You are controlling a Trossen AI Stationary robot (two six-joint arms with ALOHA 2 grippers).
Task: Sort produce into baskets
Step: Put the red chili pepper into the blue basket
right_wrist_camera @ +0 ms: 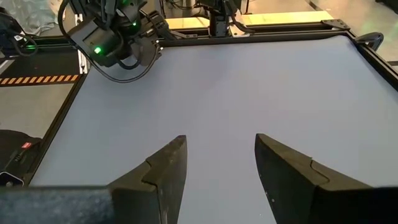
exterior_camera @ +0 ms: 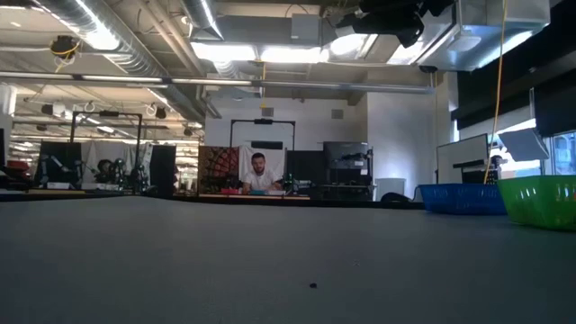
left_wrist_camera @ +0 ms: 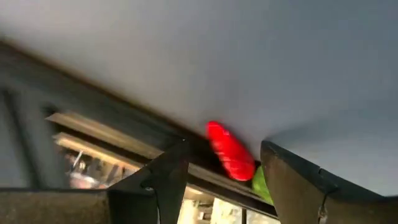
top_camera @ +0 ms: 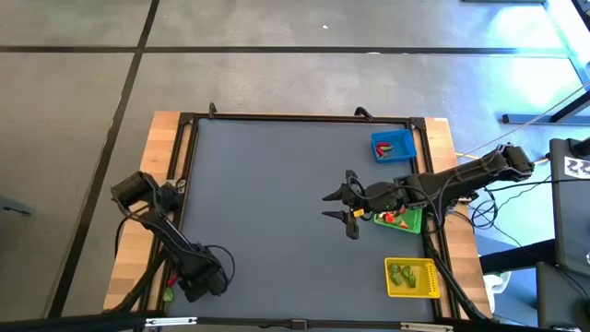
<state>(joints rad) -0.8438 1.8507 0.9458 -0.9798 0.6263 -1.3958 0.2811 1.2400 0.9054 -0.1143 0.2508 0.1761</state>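
Observation:
My left gripper [top_camera: 187,286] [left_wrist_camera: 224,152] is open at the table's near left corner. A red produce piece [left_wrist_camera: 229,151] and a green one [left_wrist_camera: 260,183] [top_camera: 169,295] lie by the table's frame just past its fingertips, and I see no touch. My right gripper [top_camera: 343,205] [right_wrist_camera: 221,146] is open and empty above the mat, just left of the green basket [top_camera: 407,221], which holds red pieces [top_camera: 392,218]. The blue basket [top_camera: 394,146] holds red and green produce. The yellow basket [top_camera: 412,278] holds green pieces [top_camera: 400,273].
The dark mat [top_camera: 277,203] has a raised black frame [top_camera: 184,166] on a wooden table. The three baskets stand along the right edge; the blue [exterior_camera: 461,198] and green [exterior_camera: 540,200] ones show in the low view. A person [exterior_camera: 259,173] sits far behind the table.

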